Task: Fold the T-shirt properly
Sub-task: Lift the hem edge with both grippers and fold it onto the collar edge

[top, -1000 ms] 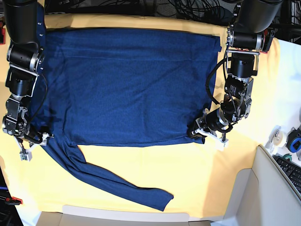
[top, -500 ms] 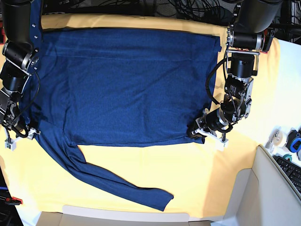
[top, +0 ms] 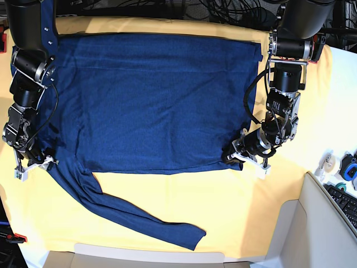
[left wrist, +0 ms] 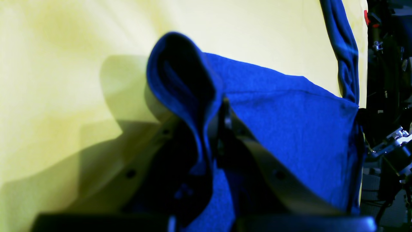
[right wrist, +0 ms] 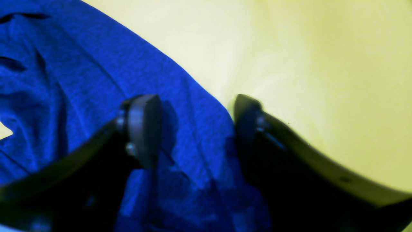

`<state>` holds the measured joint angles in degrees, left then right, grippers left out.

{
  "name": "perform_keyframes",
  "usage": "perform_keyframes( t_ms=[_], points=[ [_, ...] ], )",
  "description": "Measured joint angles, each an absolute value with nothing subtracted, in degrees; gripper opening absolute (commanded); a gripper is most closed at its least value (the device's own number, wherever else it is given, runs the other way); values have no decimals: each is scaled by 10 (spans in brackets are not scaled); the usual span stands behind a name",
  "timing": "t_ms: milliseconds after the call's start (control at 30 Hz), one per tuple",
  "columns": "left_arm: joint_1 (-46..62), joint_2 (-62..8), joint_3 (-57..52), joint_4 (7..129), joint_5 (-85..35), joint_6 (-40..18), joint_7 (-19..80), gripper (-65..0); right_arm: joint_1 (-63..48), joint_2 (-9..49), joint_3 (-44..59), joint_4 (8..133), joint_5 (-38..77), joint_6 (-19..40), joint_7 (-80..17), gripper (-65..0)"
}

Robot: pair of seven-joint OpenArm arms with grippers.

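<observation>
no readable text, no labels, no brand marks, no numbers in any view

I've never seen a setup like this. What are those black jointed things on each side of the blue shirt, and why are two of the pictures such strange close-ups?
The black jointed things are two robot arms, meant to fold the T-shirt. One picture looks down from above on the whole scene: the dark blue shirt lies spread on a yellow cloth, one long sleeve trailing toward the front edge.

The two close-ups come from small cameras mounted on each arm's wrist, looking out past its pincers.

The left gripper, on the overhead picture's right side, is shut on the shirt's corner; its close-up shows fabric bunched up between the pincers. The right gripper is open, its fingers straddling the shirt's edge by the sleeve without pinching it yet.
</observation>
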<state>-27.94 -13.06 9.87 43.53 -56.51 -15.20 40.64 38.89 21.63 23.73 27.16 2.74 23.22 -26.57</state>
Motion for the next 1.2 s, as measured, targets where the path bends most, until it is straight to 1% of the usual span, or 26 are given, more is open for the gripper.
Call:
perform_keyframes(
  t_ms=[100,167,467,667,800,1033,1200],
  points=[
    [-279,-131,99,435,-565,-152,406,-650,389,213,237,271,29,232,-267,-558],
    [-279,-131,99,435,-565,-152,406,-650,389,211,237,271,29,232,-267,-650],
    [-279,-130,99,437,-565,-152,406,-650,387,200,237,283,29,231,-268,-650],
    [-259,-130,99,497,-545,-144,424,-650,321,171,237,408,23,236,-294,-650],
    [-252,-131,99,508,-547,-145,433,-650,293,165,237,472,20,240,-339,-650],
    [-251,-130,98,510,-547,-145,432,-650,232,156,235,581,19,244,-348,-650],
    [-239,-132,99,574,-541,-141,437,-650,203,158,235,662,20,243,-346,-650]
  ],
)
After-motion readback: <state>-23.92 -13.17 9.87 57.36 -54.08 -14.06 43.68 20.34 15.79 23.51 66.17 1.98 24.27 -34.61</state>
